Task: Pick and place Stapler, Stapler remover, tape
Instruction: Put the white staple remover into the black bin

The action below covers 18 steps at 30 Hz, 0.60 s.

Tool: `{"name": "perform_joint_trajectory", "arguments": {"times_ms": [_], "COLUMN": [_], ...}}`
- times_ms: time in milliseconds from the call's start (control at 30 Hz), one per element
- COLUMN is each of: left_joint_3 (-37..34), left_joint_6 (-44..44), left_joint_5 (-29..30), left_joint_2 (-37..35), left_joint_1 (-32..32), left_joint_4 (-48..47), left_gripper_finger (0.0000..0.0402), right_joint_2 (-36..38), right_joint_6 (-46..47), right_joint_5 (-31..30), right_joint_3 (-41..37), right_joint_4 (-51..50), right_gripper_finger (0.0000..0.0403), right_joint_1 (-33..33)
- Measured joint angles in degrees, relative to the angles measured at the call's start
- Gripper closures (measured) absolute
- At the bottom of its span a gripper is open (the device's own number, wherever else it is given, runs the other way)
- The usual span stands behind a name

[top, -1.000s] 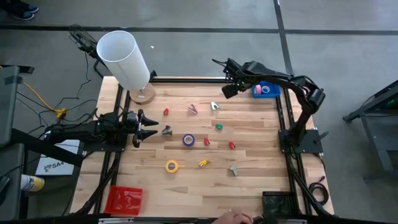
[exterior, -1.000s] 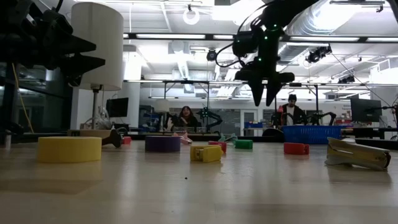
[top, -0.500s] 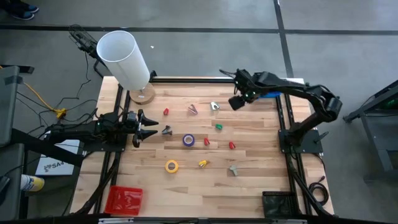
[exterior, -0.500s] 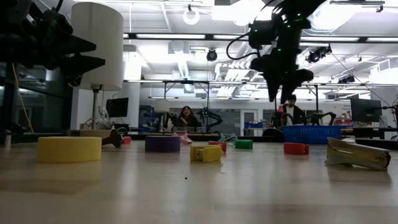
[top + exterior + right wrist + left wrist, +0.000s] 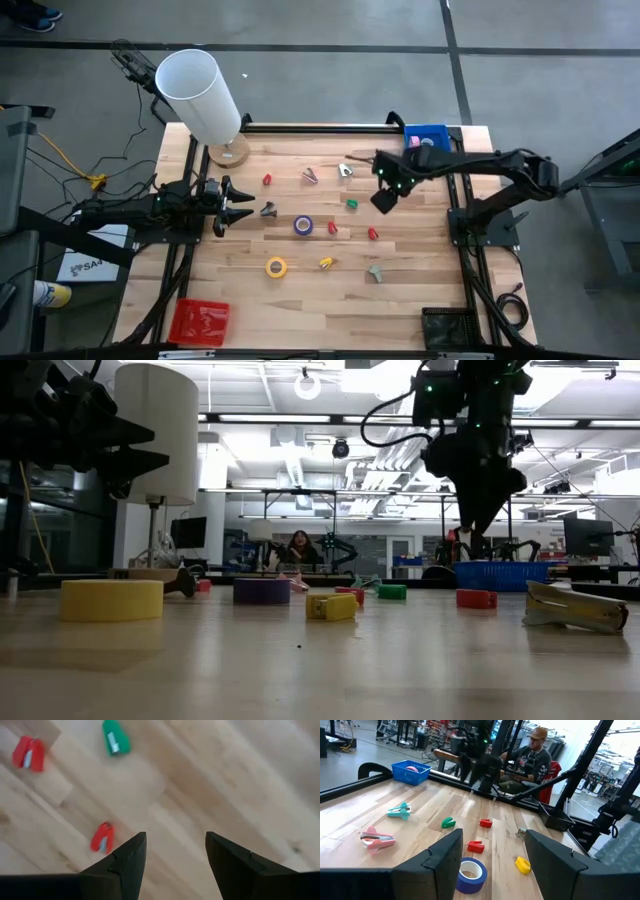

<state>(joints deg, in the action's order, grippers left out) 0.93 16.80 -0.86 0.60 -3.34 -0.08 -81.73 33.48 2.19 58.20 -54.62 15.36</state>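
Note:
My right gripper (image 5: 383, 200) is open above the table's far right part, pointing down; below it in its wrist view (image 5: 175, 865) lie a green mini stapler (image 5: 116, 739) and two red ones (image 5: 102, 837). My left gripper (image 5: 235, 205) waits open at the left edge, level, facing the blue-purple tape roll (image 5: 471, 874). The yellow tape (image 5: 276, 267) lies flat toward the near side. The pink tape (image 5: 412, 768) sits inside the blue basket (image 5: 427, 137). A pink staple remover, a pale staple remover, a grey staple remover and a small yellow stapler (image 5: 326, 263) lie scattered.
A white lamp (image 5: 200, 95) stands at the far left corner on a wooden base. A red tray (image 5: 200, 322) sits at the near left corner. A small black object (image 5: 268, 210) lies before my left gripper. People sit in the room beyond the table (image 5: 297, 547).
My right gripper has swung away from the blue basket toward the table's near edge, coming over the green and red mini staplers with its fingers still open. The basket now shows uncovered.

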Motion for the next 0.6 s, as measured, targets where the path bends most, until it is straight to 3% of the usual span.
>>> {"name": "perform_joint_trajectory", "arguments": {"times_ms": [333, 600], "left_joint_3": [0.00, 0.00], "left_joint_6": [0.01, -0.01], "left_joint_5": [0.00, 0.00], "left_joint_2": [0.00, 0.01], "left_joint_1": [-0.01, -0.02], "left_joint_4": [0.00, 0.00], "left_gripper_finger": [0.0188, 0.0188], "right_joint_2": [-0.02, -0.02], "right_joint_6": [14.53, 30.28], "right_joint_5": [4.25, 3.24], "right_joint_3": [-0.01, -0.01], "right_joint_4": [0.77, 0.73], "right_gripper_finger": [0.0207, 0.0207], "right_joint_1": [-10.84, -21.66]}}
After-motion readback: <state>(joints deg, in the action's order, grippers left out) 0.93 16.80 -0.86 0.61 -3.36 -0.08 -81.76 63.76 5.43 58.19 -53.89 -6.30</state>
